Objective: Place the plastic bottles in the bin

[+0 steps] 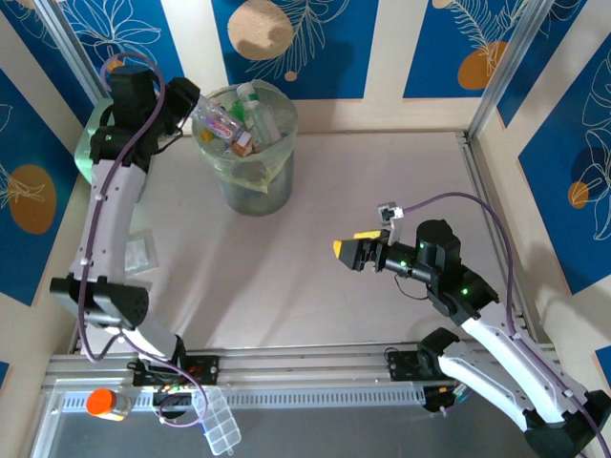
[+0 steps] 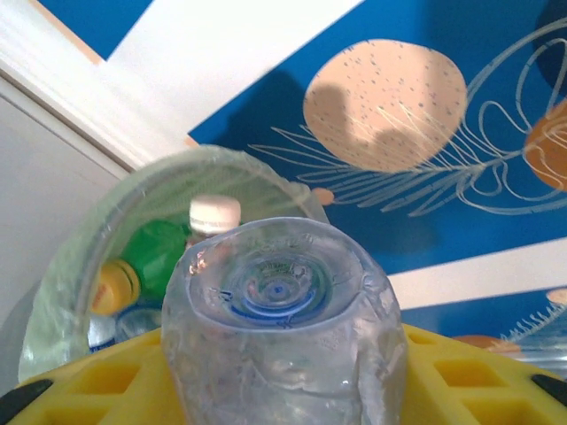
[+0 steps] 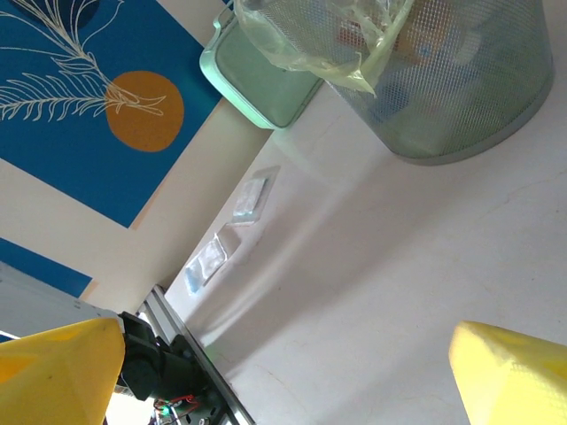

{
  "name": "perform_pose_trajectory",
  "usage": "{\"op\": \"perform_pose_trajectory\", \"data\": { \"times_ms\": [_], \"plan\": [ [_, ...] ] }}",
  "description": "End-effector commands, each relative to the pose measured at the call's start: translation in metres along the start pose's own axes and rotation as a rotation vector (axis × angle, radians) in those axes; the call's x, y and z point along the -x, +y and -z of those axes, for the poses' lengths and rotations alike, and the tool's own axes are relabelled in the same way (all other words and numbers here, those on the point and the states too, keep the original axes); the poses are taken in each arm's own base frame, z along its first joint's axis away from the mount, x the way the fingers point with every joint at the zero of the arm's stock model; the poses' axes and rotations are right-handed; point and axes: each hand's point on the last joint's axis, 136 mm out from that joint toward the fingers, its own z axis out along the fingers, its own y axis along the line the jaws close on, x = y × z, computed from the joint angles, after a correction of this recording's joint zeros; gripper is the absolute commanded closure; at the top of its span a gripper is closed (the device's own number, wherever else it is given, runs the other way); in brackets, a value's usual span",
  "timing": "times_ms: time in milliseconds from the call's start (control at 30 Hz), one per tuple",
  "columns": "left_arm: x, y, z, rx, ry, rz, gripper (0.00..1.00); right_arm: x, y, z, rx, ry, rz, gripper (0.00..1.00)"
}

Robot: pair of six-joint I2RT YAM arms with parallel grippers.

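The left end effector (image 1: pixel 191 103) is at the far left corner of the table (image 1: pixel 382 181), clamped on a clear bottle (image 1: pixel 218 121). It holds the bottle above the table, tilted across the bin's left rim, with its far end over the opening. In the left wrist view the bottle's ribbed base (image 2: pixel 283 319) faces the camera and sits between the yellow fingers (image 2: pixel 461 376), which press against its sides.

The bin (image 1: pixel 258 186) stands on the table near the far edge, left of centre. Its pale-green liner (image 1: pixel 272 153) is folded out over the rim. Several bottles (image 1: pixel 250 113) already lie inside. Past the held bottle, the left wrist view shows a white cap (image 2: pixel 215 212), a green bottle (image 2: pixel 164 257) and a yellow cap (image 2: pixel 115 288) inside the liner.

The right end effector (image 1: pixel 342 250) hangs over the right half of the table, well apart from the bin and pointing toward the left edge. Its yellow fingers (image 3: pixel 62 363) stand wide apart with nothing between them.

A mint-green box (image 3: pixel 266 88) sits at the left edge beside the bin. Small clear packets (image 1: pixel 141 250) lie flat along the left edge, nearer the arm bases.
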Motion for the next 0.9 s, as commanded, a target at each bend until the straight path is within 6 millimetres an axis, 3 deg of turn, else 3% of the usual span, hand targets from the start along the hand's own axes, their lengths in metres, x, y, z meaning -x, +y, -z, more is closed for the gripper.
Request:
{"op": "perform_pose_trajectory", "data": {
  "times_ms": [0, 233, 500, 567, 733, 867],
  "plan": [
    [0.006, 0.003, -0.012, 0.017, 0.017, -0.033, 0.49, 0.003, 0.010, 0.005, 0.026, -0.005, 0.032, 0.05],
    [-0.029, 0.016, -0.056, 0.002, 0.176, 0.010, 0.50, 0.007, 0.008, 0.005, 0.007, -0.014, 0.046, 0.05],
    [-0.060, 0.050, -0.066, 0.041, 0.231, 0.018, 0.50, 0.007, 0.006, -0.005, 0.015, -0.001, 0.028, 0.05],
    [-0.065, 0.054, -0.068, 0.045, 0.246, 0.008, 0.45, 0.006, 0.004, -0.008, 0.017, 0.005, 0.024, 0.05],
    [-0.056, 0.051, -0.065, 0.053, 0.220, -0.049, 0.26, 0.005, 0.003, -0.011, 0.018, 0.013, 0.016, 0.05],
    [-0.035, 0.040, -0.051, 0.063, 0.164, -0.098, 0.22, 0.005, 0.003, -0.009, 0.014, 0.010, 0.020, 0.05]
  ]
}}
